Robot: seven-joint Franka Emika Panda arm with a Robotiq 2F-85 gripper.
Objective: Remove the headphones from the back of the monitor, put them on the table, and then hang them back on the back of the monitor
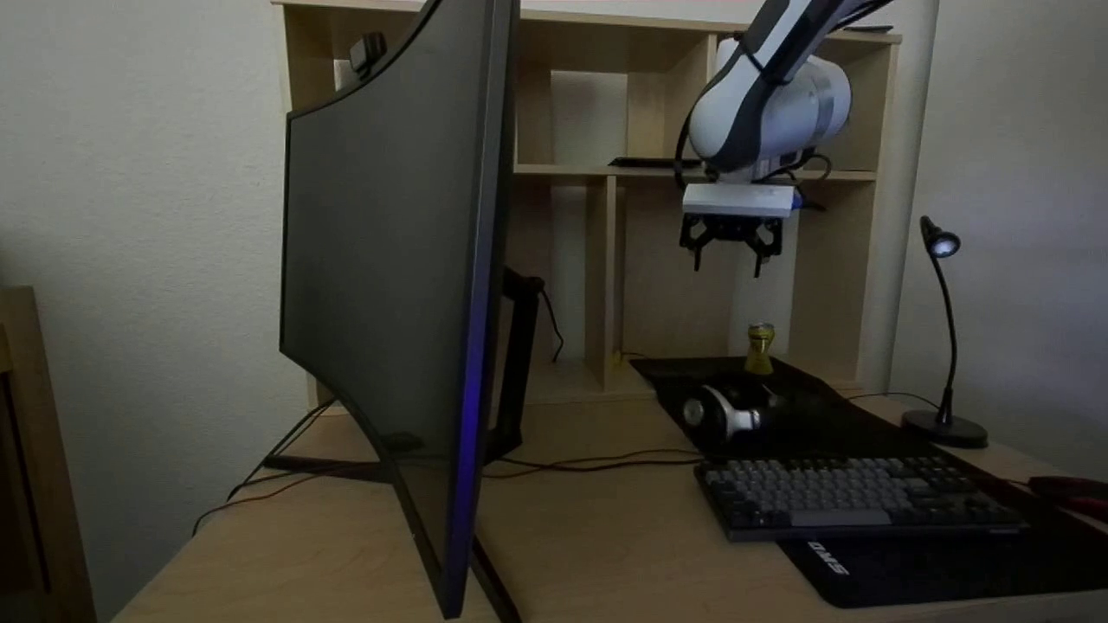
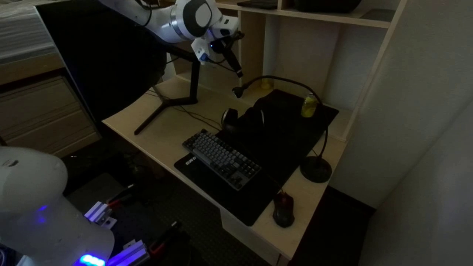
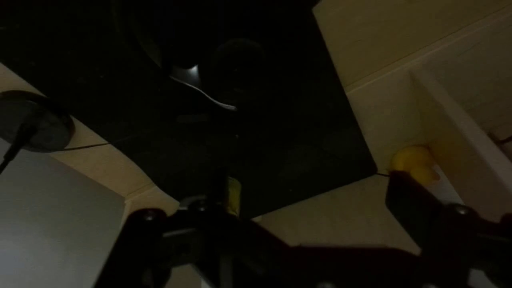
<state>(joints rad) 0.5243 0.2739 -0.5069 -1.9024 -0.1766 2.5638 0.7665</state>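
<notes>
The black headphones with silver trim lie on the dark desk mat behind the keyboard, in both exterior views (image 1: 711, 415) (image 2: 230, 118). In the wrist view the headphones (image 3: 188, 75) are dim, with a silver band showing. The large curved monitor (image 1: 381, 242) stands to one side of them on splayed legs; it also shows in an exterior view (image 2: 103, 55). The pale wooden table (image 1: 589, 536) carries all of these. My gripper (image 1: 727, 266) hangs well above the table, pointing down, fingers apart and empty. Its open fingers also show in the wrist view (image 3: 312, 182).
The keyboard (image 2: 221, 159) and mouse (image 2: 283, 211) are near the table's front. A gooseneck lamp (image 1: 945, 428) and a yellow bottle (image 1: 759, 350) stand by the mat (image 2: 284, 129). The cubby shelf (image 1: 615, 277) rises behind. A yellow object (image 3: 414, 162) sits by a divider. Cables cross the table.
</notes>
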